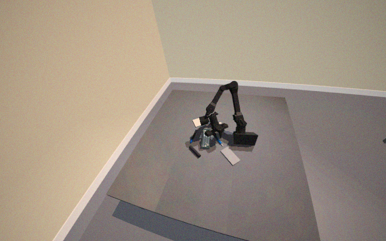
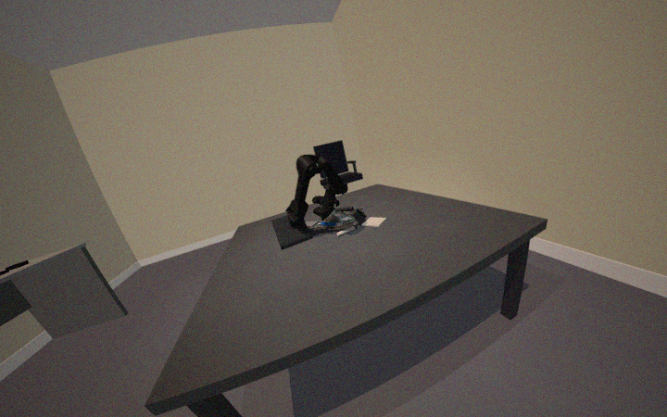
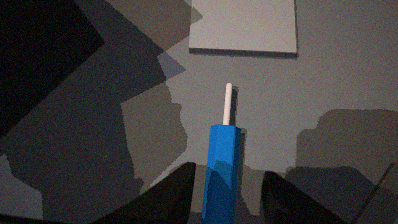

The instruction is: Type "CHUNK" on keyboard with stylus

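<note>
The blue stylus (image 1: pixel 219 141) (image 3: pixel 221 165) is lying at the wrist view's lower centre, between the partly open fingers, which are gripping nothing. Left of it in the top view, the keyboard (image 1: pixel 205 139) is resting on the worktop (image 1: pixel 200 186) (image 2: pixel 346 280).

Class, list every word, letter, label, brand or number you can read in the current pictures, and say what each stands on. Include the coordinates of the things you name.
No text can be read.
Keyboard (image 1: pixel 205 144): any marks on its keys are too small and blurred.
Blue stylus (image 1: pixel 219 141) (image 3: pixel 223 150): no lettering seen.
Pale flat block (image 1: pixel 230 156) (image 3: pixel 243 27): no lettering seen.
</note>
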`<action>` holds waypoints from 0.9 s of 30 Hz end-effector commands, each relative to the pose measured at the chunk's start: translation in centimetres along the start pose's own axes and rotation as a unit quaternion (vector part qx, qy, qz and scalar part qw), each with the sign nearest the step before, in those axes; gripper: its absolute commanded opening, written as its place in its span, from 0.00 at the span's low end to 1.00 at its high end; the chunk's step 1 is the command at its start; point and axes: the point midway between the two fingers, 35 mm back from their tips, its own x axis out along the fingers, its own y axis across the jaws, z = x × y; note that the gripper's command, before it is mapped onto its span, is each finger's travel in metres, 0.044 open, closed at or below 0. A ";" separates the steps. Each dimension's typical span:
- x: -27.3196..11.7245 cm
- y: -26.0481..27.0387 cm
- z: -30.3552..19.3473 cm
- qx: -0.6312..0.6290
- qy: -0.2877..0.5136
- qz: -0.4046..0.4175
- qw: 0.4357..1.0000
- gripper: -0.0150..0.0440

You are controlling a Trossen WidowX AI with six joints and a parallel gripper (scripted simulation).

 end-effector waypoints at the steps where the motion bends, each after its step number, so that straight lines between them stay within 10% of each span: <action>1: 0.3 0.1 -0.2 -0.003 0.001 0.001 1.000 0.51; 27: 2.0 0.1 -1.2 -0.002 0.001 0.002 1.000 0.51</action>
